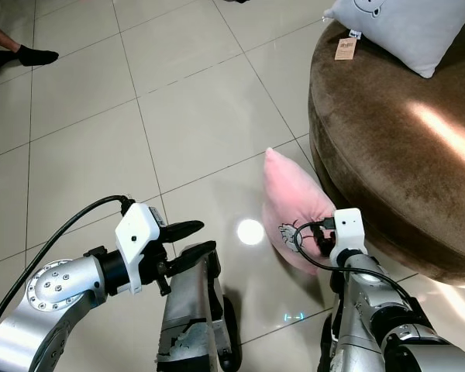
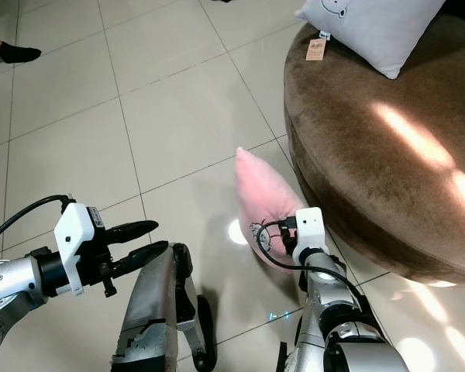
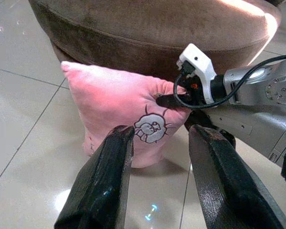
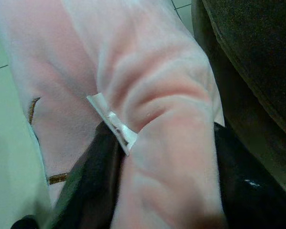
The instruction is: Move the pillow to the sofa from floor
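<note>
Right gripper is pinched onto the near edge of the pink pillow. Its two black fingers squeeze a fold of the plush fabric between them, with a small white sewn-in label poking out just beside one finger. Grip looks firm; cloth bunches up in a ridge where it is caught.

Pink pillow stands on edge on the tiled floor, leaning against the side of the brown round sofa. An embroidered little sheep-like figure shows on the face turned toward the left arm. The pillow's bottom edge touches the tiles; its upper corner points up beside the sofa's curved wall.

Left gripper hovers low over the floor, well apart from the pillow, fingers spread with a clear gap and nothing between them. From its wrist view the two fingers frame the pillow and the right arm beyond.

On the sofa's top, at the far side, lies a grey-white pillow with a tan paper tag hanging off its corner onto the brown velvet. A bright patch of light falls across the sofa seat, and a round glare spot sits on the tiles just beside the pink pillow.

At the far left edge of the room, a person's foot in a dark sock rests on the floor.
</note>
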You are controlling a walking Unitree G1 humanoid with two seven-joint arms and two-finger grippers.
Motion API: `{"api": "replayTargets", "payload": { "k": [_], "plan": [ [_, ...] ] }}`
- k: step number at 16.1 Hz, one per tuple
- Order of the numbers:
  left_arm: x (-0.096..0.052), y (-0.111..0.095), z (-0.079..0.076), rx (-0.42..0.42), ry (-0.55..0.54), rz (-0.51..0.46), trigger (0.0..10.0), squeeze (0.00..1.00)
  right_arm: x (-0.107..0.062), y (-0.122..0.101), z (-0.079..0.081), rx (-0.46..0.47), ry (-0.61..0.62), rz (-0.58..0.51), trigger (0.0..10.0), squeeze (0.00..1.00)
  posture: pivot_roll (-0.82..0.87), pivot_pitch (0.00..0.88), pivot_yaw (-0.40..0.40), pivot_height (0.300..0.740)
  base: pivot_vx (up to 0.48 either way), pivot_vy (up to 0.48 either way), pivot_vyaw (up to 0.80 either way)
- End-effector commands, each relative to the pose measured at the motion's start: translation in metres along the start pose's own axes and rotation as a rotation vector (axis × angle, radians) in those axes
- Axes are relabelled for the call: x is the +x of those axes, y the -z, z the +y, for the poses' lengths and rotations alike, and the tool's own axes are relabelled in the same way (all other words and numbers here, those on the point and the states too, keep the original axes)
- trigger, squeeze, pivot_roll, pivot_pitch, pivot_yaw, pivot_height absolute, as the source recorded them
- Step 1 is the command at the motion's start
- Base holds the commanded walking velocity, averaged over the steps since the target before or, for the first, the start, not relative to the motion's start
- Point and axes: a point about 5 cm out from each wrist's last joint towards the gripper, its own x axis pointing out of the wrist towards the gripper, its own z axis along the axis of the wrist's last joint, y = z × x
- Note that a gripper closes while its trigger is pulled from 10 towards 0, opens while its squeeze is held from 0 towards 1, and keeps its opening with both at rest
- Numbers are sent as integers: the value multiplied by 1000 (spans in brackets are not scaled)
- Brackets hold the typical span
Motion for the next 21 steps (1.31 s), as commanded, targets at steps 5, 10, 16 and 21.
{"api": "replayTargets", "payload": {
  "k": [5,10,16,21],
  "plan": [
    [-3,3,-3,6,6,27,10000,0,-4,15,7,25,-25,48,0,0,254,288,221,532,0,0,0],
    [-2,6,-1,6,-2,27,10000,0,-4,14,7,33,-29,48,0,0,250,274,212,532,0,0,0],
    [12,15,3,-5,-42,0,10000,0,-4,12,10,93,-60,25,0,0,182,203,151,532,0,0,0],
    [38,24,14,-55,-150,-91,10000,0,-13,-4,29,100,-237,-130,0,0,12,89,99,532,0,0,0]
  ]
}}
